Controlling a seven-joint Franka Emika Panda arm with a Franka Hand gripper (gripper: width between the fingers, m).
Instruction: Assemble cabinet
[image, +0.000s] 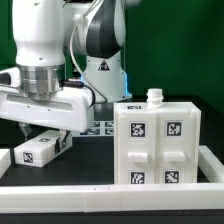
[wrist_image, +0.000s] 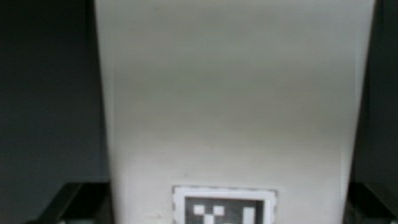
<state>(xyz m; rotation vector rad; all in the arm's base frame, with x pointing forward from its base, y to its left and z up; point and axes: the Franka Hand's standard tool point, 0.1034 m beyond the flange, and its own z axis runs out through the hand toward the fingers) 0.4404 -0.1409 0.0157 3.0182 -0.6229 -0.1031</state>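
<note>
The cabinet body (image: 155, 145), a large white box with recessed tagged panels, stands upright at the exterior view's right, with a small white knob (image: 155, 97) on its top. A smaller long white tagged piece (image: 36, 152) lies low at the exterior view's left. My gripper (image: 42, 140) is down over it, well apart from the box. In the wrist view the piece (wrist_image: 214, 90) fills the picture, its tag (wrist_image: 226, 208) sits between my jaws, and my gripper (wrist_image: 217, 205) is shut on the piece's two long sides. Two dark fingers show beside it, one on each side.
A white raised rail (image: 100, 186) runs along the table's front and another (image: 212, 160) along the exterior view's right side. The marker board (image: 100, 127) lies flat behind the gripper, by the arm's base (image: 100, 75). The tabletop is black.
</note>
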